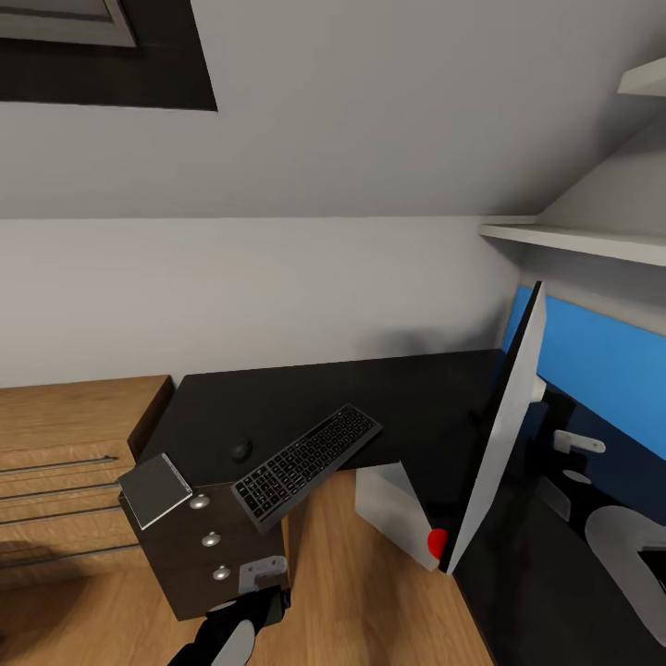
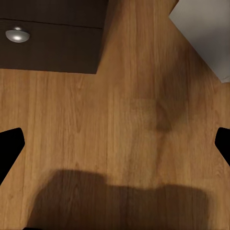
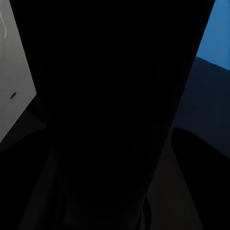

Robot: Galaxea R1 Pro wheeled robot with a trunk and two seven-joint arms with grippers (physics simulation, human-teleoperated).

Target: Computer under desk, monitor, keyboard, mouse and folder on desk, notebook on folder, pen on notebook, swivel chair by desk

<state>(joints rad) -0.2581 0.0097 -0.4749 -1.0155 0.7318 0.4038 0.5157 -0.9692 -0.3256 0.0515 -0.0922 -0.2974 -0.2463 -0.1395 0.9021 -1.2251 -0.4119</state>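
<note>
The black desk (image 1: pixel 277 398) runs along the wall. A black keyboard (image 1: pixel 305 465) lies slanted on it, overhanging the front edge, with a black mouse (image 1: pixel 241 450) just to its left. The monitor (image 1: pixel 495 435) stands tilted at the desk's right end, seen edge-on, its dark screen (image 1: pixel 592 370) facing left. The white computer (image 1: pixel 393 509) stands on the floor under the desk. My left gripper (image 2: pixel 115 143) hangs open over bare floor. My right arm (image 1: pixel 622 546) reaches in by the screen, and the right wrist view is too dark to show the fingers.
A dark drawer unit (image 1: pixel 213 555) with round knobs stands at the desk's left front, a flat grey item (image 1: pixel 154 487) on its top corner. White shelves (image 1: pixel 573 240) hang above the monitor. Wooden floor (image 2: pixel 120 96) lies in front.
</note>
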